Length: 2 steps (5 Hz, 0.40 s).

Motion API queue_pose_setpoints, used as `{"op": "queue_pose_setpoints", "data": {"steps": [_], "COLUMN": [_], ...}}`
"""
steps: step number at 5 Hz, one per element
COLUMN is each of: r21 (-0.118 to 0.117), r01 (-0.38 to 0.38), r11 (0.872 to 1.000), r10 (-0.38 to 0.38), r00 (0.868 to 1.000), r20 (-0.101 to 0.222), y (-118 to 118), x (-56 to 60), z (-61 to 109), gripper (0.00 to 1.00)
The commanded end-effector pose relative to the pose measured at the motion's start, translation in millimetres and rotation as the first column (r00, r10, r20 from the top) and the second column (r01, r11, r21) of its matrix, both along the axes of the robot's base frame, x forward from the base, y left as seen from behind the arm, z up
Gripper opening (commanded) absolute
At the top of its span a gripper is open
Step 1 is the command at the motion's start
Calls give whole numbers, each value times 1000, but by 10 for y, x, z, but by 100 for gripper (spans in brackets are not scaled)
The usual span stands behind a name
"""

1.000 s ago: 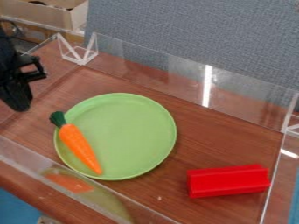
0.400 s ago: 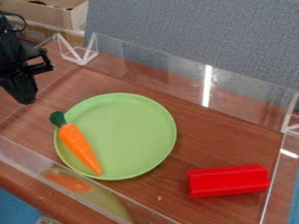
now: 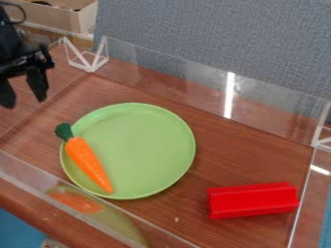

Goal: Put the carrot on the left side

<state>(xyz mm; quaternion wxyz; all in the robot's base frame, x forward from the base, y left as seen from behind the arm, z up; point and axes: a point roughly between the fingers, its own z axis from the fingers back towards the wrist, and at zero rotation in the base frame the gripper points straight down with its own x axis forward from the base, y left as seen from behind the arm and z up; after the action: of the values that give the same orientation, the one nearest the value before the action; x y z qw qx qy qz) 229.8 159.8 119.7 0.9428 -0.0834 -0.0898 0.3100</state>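
Below-right of my empty, wide-open black gripper (image 3: pixel 23 85), I noted the small orange toy carrot (image 3: pixel 85 160) lying stem-up, tip down-right.

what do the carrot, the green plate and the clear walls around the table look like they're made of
Carrot: probably plastic, a smooth, evenly orange toy with a dark green tip. Green plate: likely matte plastic, flat colour, no glare. Clear walls: apparently acrylic, see-through, with bright reflections and pale edges.

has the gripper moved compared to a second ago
Yes. The gripper has risen and opened, now sitting higher above the green plate than before.
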Motion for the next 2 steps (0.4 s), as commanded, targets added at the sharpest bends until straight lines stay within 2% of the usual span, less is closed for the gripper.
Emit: {"op": "queue_pose_setpoints", "data": {"steps": [1,2], "r21": [64,86], "r01": [20,88], "r11": [998,992], "r10": [-24,-95], "r00": [997,992], "r20": [68,82], "y": [-31,-291], "x": [81,223], "z": [414,599], "gripper": [100,100]}}
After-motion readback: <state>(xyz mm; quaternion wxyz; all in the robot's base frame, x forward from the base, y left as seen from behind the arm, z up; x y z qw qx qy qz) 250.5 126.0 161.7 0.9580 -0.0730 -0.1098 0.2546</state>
